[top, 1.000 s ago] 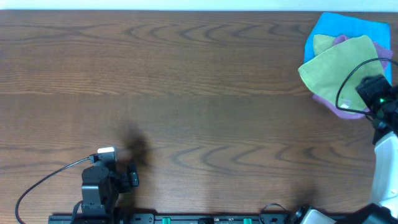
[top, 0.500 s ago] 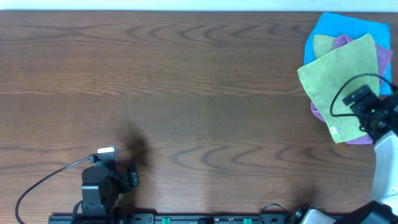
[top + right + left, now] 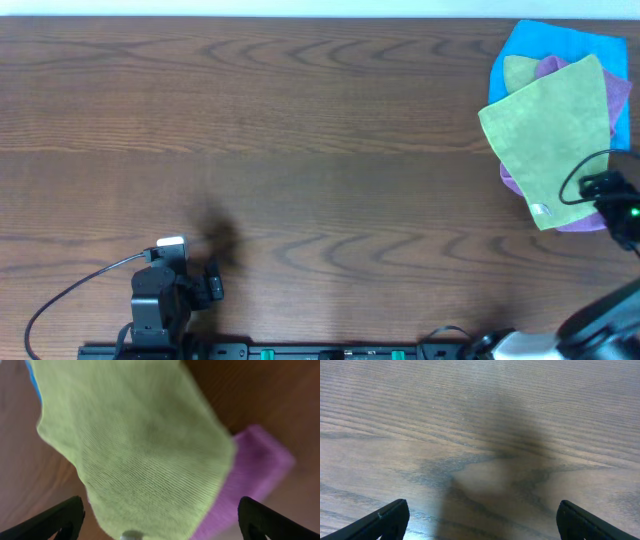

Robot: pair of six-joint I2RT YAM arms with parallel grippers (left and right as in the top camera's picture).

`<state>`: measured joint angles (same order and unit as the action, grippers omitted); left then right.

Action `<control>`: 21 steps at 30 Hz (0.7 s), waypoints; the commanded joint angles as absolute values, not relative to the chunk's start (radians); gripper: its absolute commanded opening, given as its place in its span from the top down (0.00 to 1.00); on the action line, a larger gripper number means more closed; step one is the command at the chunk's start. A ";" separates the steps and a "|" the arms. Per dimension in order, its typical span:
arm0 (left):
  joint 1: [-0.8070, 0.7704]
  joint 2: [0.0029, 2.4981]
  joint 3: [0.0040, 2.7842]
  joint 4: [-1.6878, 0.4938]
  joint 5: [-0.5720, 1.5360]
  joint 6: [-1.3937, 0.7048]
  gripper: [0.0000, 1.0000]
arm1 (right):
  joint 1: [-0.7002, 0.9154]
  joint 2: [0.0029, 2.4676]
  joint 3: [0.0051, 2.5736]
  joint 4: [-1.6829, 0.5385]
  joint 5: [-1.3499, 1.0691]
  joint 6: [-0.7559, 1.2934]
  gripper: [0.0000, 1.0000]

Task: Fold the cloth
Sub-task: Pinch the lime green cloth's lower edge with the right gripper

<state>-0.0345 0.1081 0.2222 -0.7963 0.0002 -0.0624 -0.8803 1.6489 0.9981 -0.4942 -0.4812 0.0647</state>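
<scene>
At the far right of the table (image 3: 300, 150), the cloth (image 3: 555, 125) is lying spread on a purple cloth (image 3: 620, 100), looking soft, light and limp, probably best pinched by its tagged corner, while the right gripper (image 3: 603, 188) is hovering just beside it with jaws spread wide, gripping nothing.

The left arm (image 3: 158, 300) sits folded low in the lower left of the overhead view, a compact black body with a white part at its upper end. The left gripper (image 3: 482, 527) faces forward, its dark fingers (image 3: 380, 522) spread wide at the two bottom corners of the left wrist view, with nothing between them. The right arm (image 3: 615, 205) stands at the right edge of the overhead view. The right gripper (image 3: 162, 522) looks downward, fingers equally far apart and holding nothing.
</scene>
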 commanded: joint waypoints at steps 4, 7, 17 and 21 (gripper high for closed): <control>-0.032 0.100 0.186 -0.833 -0.007 -0.056 0.05 | -0.809 1.828 1.066 -0.479 -0.569 -0.002 0.13; -0.032 0.100 0.186 -0.833 -0.007 -0.056 0.05 | -0.786 1.835 1.084 -0.479 -0.462 -0.006 0.17; -0.032 0.100 0.186 -0.833 -0.007 -0.056 0.05 | -0.767 1.835 1.141 -0.541 -0.422 -0.006 0.92; -0.032 0.100 0.186 -0.833 -0.007 -0.056 0.05 | -0.765 1.834 1.142 -0.542 -0.400 -0.001 0.99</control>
